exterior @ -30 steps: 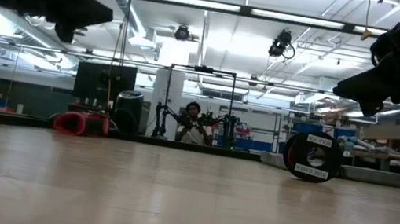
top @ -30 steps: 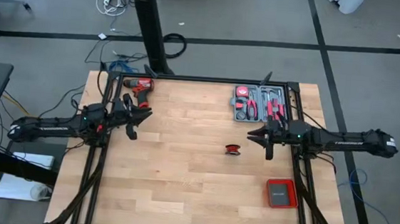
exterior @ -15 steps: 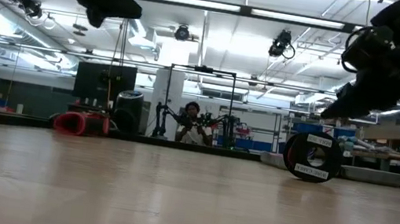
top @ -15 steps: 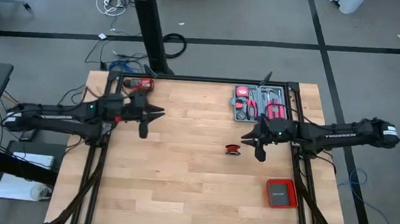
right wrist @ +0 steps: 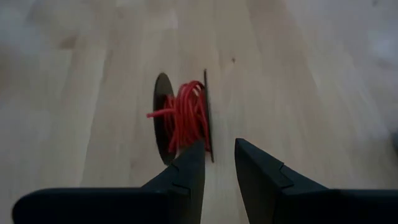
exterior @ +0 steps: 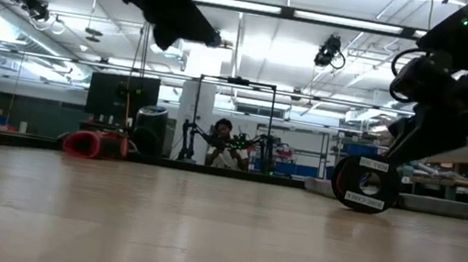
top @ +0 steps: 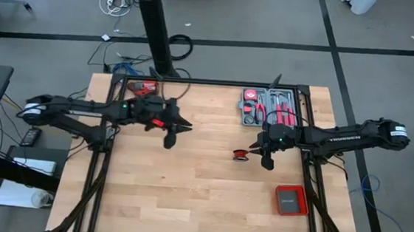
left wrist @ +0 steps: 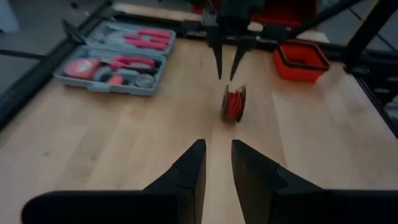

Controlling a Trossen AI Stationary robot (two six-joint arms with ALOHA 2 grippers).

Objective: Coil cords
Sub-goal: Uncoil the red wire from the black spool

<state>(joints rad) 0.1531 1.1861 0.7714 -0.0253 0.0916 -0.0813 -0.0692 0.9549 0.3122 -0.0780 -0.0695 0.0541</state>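
Observation:
The cords are a thin red cord wound on a small black spool [top: 242, 155], which stands on its rims on the wooden table [top: 186, 188], right of centre. It also shows in the low view [exterior: 366, 183] and both wrist views [left wrist: 234, 103] [right wrist: 185, 118]. My right gripper [top: 261, 156] hangs just right of the spool, slanting down at it; its fingers [right wrist: 219, 149] are open by a narrow gap and stand close to the spool without plainly touching it. My left gripper [top: 181, 131] is above the table's middle-left, pointing toward the spool, open [left wrist: 217, 152] and holding nothing.
A grey tool case [top: 269, 107] with red-handled tools lies at the far right. A flat red square box [top: 290, 200] sits near the right front. A red-and-black drill [top: 144, 89] lies at the far left. A person [exterior: 224, 143] sits in the room beyond.
My left gripper has swung from the table's left edge toward the middle and the spool, keeping about the same height. My right gripper has moved a little toward the spool, sunk slightly, and tipped further downward. The spool has stayed where it was.

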